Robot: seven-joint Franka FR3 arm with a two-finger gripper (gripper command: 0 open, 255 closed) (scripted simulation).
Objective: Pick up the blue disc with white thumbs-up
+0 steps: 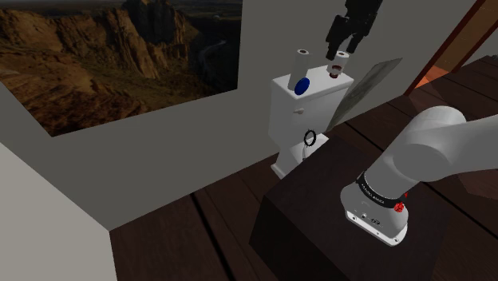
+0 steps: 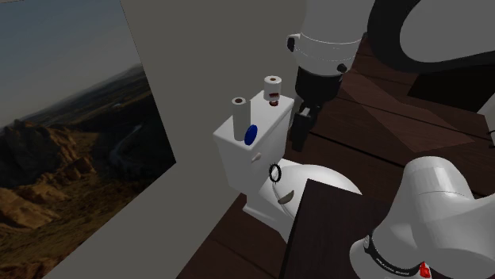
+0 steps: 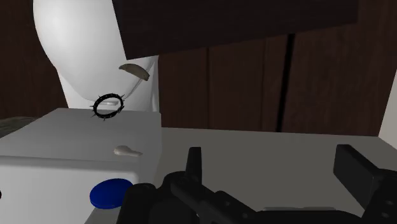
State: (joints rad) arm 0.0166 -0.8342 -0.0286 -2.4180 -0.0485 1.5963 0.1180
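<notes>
- Shoulder view: the blue disc [image 1: 302,86] stands tilted on its edge on top of the white toilet tank [image 1: 289,116], near its front edge and just beside an upright white roll [image 1: 302,60]. The black gripper [image 1: 343,44] hangs above the tank's other end, over a second roll [image 1: 341,57]. It is apart from the disc and towards this view's right. The dark stand [image 1: 311,219] sits at lower right.
- Second exterior view: the disc [image 2: 251,135] shows at the tank's [image 2: 236,158] upper edge, in front of the nearer roll [image 2: 239,111]. The gripper [image 2: 300,139] points down on this view's right of the tank, between it and the dark plank floor [image 2: 373,131]. A black ring [image 2: 274,172] rests where tank meets toilet bowl [image 2: 321,178].
- Wrist view: the gripper [image 3: 273,172] is released. Its two fingers [image 3: 194,164] stand well apart with nothing between them. The disc [image 3: 111,193] lies off to one side of them, on the tank [image 3: 57,137], past the small flush handle [image 3: 127,151] from the ring [image 3: 108,106].
- Step in hand, as I judge it, is the approach: the disc is not yet between the fingers.
- To do it well, carry the gripper sideways along the tank until the disc sits midway between the fingers, then lower it.
- The disc looks thin and stands on edge, so the tips should come down on either side of it and close on its faces.
- Turn the fingers so neither one comes down onto the roll beside the disc, since a knock could topple the roll or push the disc off the edge.
</notes>
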